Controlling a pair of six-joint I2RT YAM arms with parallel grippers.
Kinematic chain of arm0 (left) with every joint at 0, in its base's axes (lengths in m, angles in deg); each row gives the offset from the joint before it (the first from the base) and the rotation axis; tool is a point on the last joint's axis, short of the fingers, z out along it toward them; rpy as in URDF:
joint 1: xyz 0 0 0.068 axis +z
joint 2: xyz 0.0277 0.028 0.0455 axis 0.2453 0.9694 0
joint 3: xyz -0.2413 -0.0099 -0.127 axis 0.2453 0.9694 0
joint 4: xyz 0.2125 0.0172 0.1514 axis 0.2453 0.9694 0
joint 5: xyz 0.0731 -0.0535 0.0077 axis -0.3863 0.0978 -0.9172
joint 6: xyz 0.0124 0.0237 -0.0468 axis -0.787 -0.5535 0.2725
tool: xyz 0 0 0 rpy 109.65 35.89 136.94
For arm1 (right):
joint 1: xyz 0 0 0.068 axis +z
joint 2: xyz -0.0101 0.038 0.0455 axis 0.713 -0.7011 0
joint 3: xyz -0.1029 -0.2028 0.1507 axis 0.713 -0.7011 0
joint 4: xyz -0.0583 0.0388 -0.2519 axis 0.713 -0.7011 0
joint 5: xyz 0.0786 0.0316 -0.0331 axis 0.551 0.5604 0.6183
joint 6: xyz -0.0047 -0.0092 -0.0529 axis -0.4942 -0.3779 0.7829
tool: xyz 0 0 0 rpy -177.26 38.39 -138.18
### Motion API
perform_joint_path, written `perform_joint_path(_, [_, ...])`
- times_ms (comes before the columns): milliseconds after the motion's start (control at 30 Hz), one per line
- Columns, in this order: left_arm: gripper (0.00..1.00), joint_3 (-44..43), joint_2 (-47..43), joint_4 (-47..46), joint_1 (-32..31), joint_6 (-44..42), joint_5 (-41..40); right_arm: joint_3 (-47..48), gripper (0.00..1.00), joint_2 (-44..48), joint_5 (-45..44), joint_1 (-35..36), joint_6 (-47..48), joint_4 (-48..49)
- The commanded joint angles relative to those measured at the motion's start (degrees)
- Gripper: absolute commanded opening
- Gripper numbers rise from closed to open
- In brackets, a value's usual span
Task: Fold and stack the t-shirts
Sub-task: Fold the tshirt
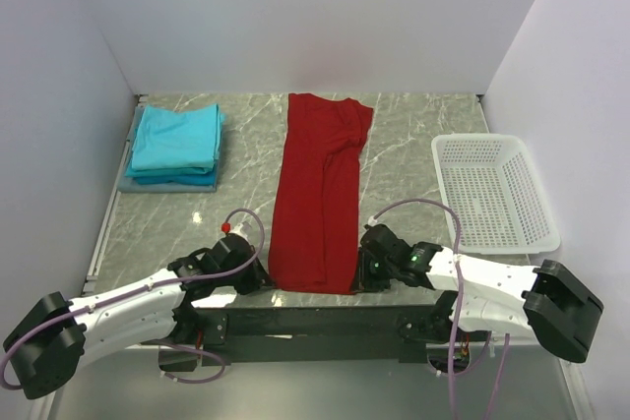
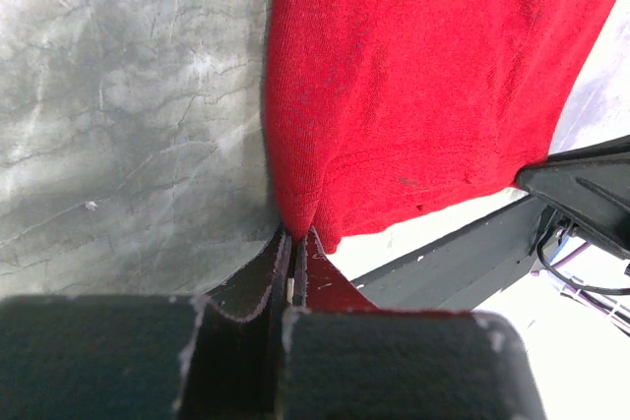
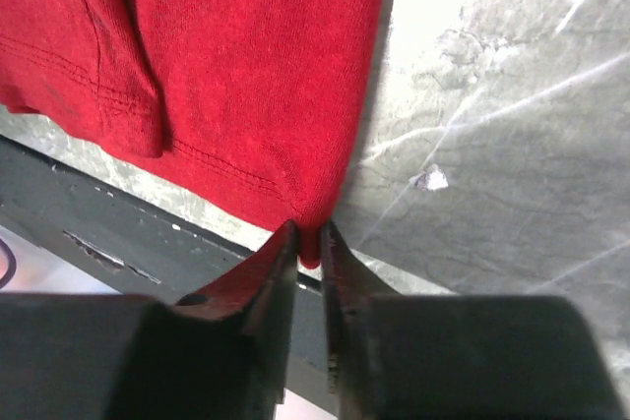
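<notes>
Right of red t-shirt (image 1: 320, 194), white lattice basket (image 1: 497, 194) rests on table (image 1: 413, 145).

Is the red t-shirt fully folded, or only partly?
Partly folded: the red t-shirt lies as one long narrow strip, sides turned in, not yet folded crosswise.

The spread shirt (image 1: 317, 204) lay lengthwise down the middle of the table (image 1: 413, 145), running from the back edge to the near edge. A pile of folded shirts (image 1: 175, 145) sat in the back left corner, one on another, well apart from it. The basket (image 1: 495, 194) sat on the right side of the table, also apart from the spread shirt. The left gripper (image 1: 264, 282) was at the spread shirt's near left corner and the right gripper (image 1: 362, 277) at its near right corner, each corner lying between that gripper's fingers, just behind the bar (image 1: 315, 322) along the near edge
</notes>
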Motion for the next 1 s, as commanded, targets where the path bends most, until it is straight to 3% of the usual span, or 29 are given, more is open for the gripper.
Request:
perform_joint_path(0, [0.01,1.3,-0.1,0.5,-0.1,-0.4,0.1,-0.7,0.21,-1.0,-2.3,0.4,-0.1,2.0])
perform_joint_path(167, [0.01,1.2,-1.4,1.3,-0.1,-0.1,0.3,-0.8,0.00,-0.3,-1.7,0.7,0.1,1.6])
perform_joint_path(400, [0.01,3.8,-4.4,3.0,-0.6,3.6,5.4,-3.7,0.00,6.4,2.7,6.4,-5.4,-1.8])
perform_joint_path(533, [0.01,4.5,-11.0,10.2,-3.1,7.0,4.4,-5.8,0.00,11.6,4.0,11.2,-14.3,-4.6])
perform_joint_path(667, [0.01,6.5,-16.0,7.5,-4.8,9.2,6.8,-7.5,0.00,16.8,2.7,12.8,-17.9,-3.0])
perform_joint_path(833, [0.01,1.0,-13.9,4.9,-4.9,4.3,3.9,-4.4,0.00,17.2,-2.7,12.5,-15.6,-4.6])
perform_joint_path(967, [0.01,-3.6,-7.7,0.0,-4.8,0.2,-4.2,3.1,0.00,15.1,-8.5,6.4,-9.4,-10.6])
